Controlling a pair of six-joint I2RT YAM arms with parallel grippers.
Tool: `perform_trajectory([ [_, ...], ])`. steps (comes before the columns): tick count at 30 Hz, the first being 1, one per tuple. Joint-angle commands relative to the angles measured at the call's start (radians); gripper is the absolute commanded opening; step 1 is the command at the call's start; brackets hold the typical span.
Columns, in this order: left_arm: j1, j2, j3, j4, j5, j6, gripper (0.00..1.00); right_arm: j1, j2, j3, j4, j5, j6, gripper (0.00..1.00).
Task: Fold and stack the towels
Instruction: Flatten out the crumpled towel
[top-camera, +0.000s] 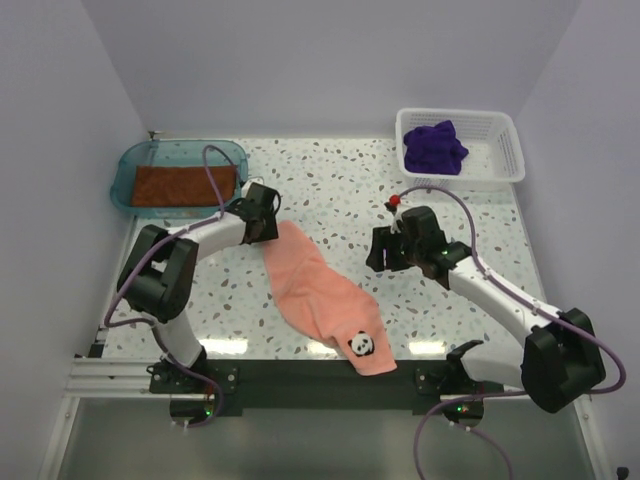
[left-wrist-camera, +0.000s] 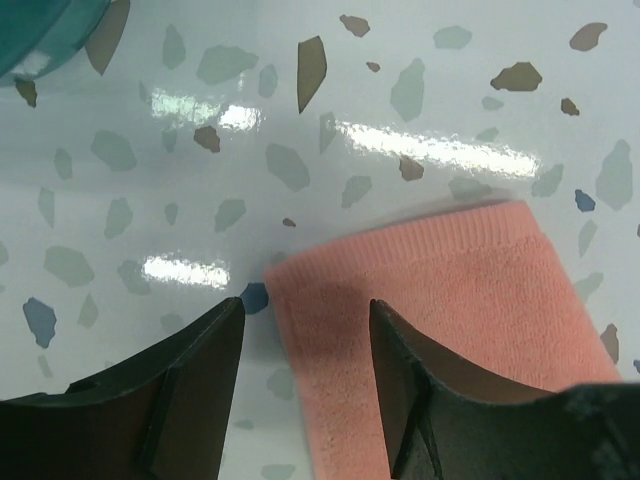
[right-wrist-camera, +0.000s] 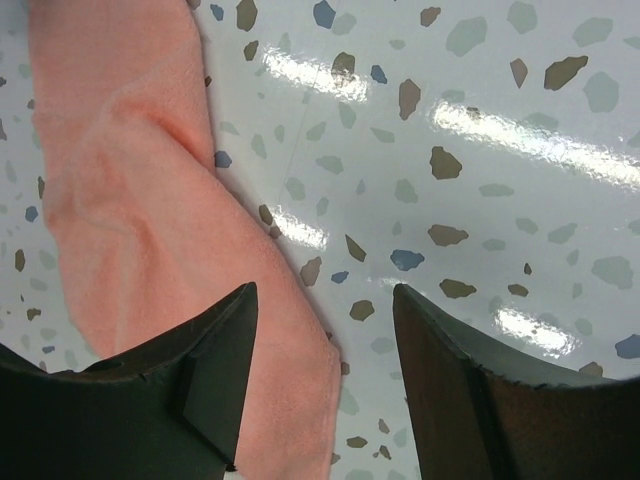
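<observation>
- Top external view: you have the salmon pink towel (top-camera: 315, 290) lying flat on the worktop (top-camera: 340, 190) as a long diagonal strip. Its panda patch (top-camera: 361, 345) sits at the near end. It is not yet folded, so this looks like the towel in hand.
- Beyond the pink towel's far end and to its left, the rust brown towel (top-camera: 183, 184) lies flat in the teal tray (top-camera: 180, 145). By the look of it, the stack begins there.
- Well beyond the pink towel and to its right, the deep purple towel (top-camera: 435, 148) sits bunched in the white basket (top-camera: 500, 150), apparently waiting its turn.
- In the left wrist view, your left fingers (left-wrist-camera: 200, 380) are spread and pinch nothing. The pink towel's far corner lies in the gap and runs under one finger, which suits a pinch on that corner.
- In the right wrist view, your right fingers (right-wrist-camera: 210, 360) are also spread and empty. One finger sits over the pink towel's right-hand edge and the other over bare worktop, so they straddle that edge.
- You probably need each arm to close on its part of the pink towel before you carry the far end toward the panda patch. Terry cloth is limp, so a shallow pinch may slip off.
</observation>
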Motion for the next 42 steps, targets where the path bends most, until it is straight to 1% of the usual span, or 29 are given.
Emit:
perform_trajectory([
  [1, 0.011, 0.050, 0.068, 0.029, -0.023, 0.027, 0.58, -0.002, -0.038, -0.015, 0.022, -0.013, -0.026, 0.61],
  [6, 0.011, 0.119, 0.085, -0.009, -0.023, 0.010, 0.56, -0.002, -0.049, -0.028, 0.031, -0.010, -0.028, 0.63],
  [9, 0.010, 0.135, 0.072, -0.025, -0.018, -0.004, 0.53, 0.000, -0.047, -0.032, 0.039, -0.008, -0.028, 0.64],
  [12, 0.002, 0.147, 0.053, -0.029, -0.013, -0.008, 0.45, 0.000, -0.041, -0.032, 0.050, -0.011, -0.028, 0.64],
  [13, -0.004, 0.152, 0.050, -0.031, -0.010, -0.008, 0.39, 0.000, -0.038, -0.032, 0.053, -0.013, -0.028, 0.64],
  [15, -0.013, 0.162, 0.044, -0.026, -0.006, -0.005, 0.30, 0.000, -0.037, -0.032, 0.057, -0.014, -0.029, 0.64],
  [16, -0.021, 0.164, 0.045, -0.025, -0.004, 0.001, 0.16, 0.000, -0.037, -0.032, 0.057, -0.013, -0.028, 0.64],
  [19, -0.038, 0.165, 0.081, -0.021, 0.002, 0.037, 0.00, 0.000, -0.040, -0.034, 0.060, -0.004, -0.028, 0.64],
  [23, -0.079, 0.147, 0.199, -0.060, -0.016, 0.109, 0.00, -0.002, -0.070, -0.038, 0.051, 0.039, -0.025, 0.64],
  [24, -0.096, 0.147, 0.275, -0.072, -0.024, 0.142, 0.00, -0.002, -0.080, -0.040, 0.047, 0.071, -0.020, 0.64],
  [26, -0.154, 0.152, 0.366, -0.125, -0.041, 0.169, 0.00, -0.002, -0.099, -0.041, 0.040, 0.113, -0.013, 0.64],
  [27, -0.177, 0.161, 0.471, -0.152, -0.041, 0.185, 0.00, -0.002, -0.124, -0.041, 0.036, 0.154, -0.008, 0.64],
  [28, -0.224, 0.164, 0.522, -0.178, -0.040, 0.189, 0.00, -0.003, -0.138, -0.041, 0.030, 0.183, 0.001, 0.64],
  [30, -0.272, 0.146, 0.643, -0.242, -0.009, 0.191, 0.00, -0.005, -0.188, -0.040, 0.017, 0.237, 0.007, 0.64],
  [31, -0.309, 0.124, 0.659, -0.253, -0.004, 0.188, 0.00, -0.006, -0.202, -0.038, 0.005, 0.289, 0.009, 0.64],
  [32, -0.320, 0.068, 0.658, -0.249, -0.006, 0.182, 0.00, -0.006, -0.224, -0.034, -0.001, 0.312, 0.007, 0.64],
  [34, -0.317, -0.001, 0.580, -0.239, -0.009, 0.140, 0.00, -0.006, -0.271, -0.028, -0.015, 0.355, 0.001, 0.64],
  [35, -0.309, -0.061, 0.540, -0.245, -0.027, 0.127, 0.00, -0.006, -0.282, -0.023, -0.015, 0.357, -0.006, 0.64],
  [36, -0.300, -0.087, 0.456, -0.249, -0.033, 0.101, 0.00, -0.006, -0.288, -0.018, -0.022, 0.354, -0.028, 0.64],
  [37, -0.276, -0.109, 0.411, -0.253, -0.035, 0.088, 0.00, -0.006, -0.291, -0.012, -0.027, 0.351, -0.036, 0.64],
  [38, -0.260, -0.150, 0.370, -0.259, -0.012, 0.073, 0.00, -0.006, -0.287, 0.001, -0.032, 0.336, -0.043, 0.64],
  [39, -0.246, -0.166, 0.287, -0.259, 0.006, 0.052, 0.00, -0.006, -0.279, 0.008, -0.036, 0.326, -0.052, 0.64],
  [40, -0.228, -0.184, 0.244, -0.256, 0.020, 0.042, 0.00, -0.006, -0.264, 0.014, -0.038, 0.311, -0.068, 0.64],
  [41, -0.223, -0.216, 0.207, -0.255, 0.031, 0.035, 0.00, -0.008, -0.253, 0.029, -0.033, 0.277, -0.077, 0.64],
  [42, -0.222, -0.235, 0.134, -0.255, 0.036, 0.018, 0.00, -0.007, -0.244, 0.035, -0.027, 0.260, -0.095, 0.64],
])
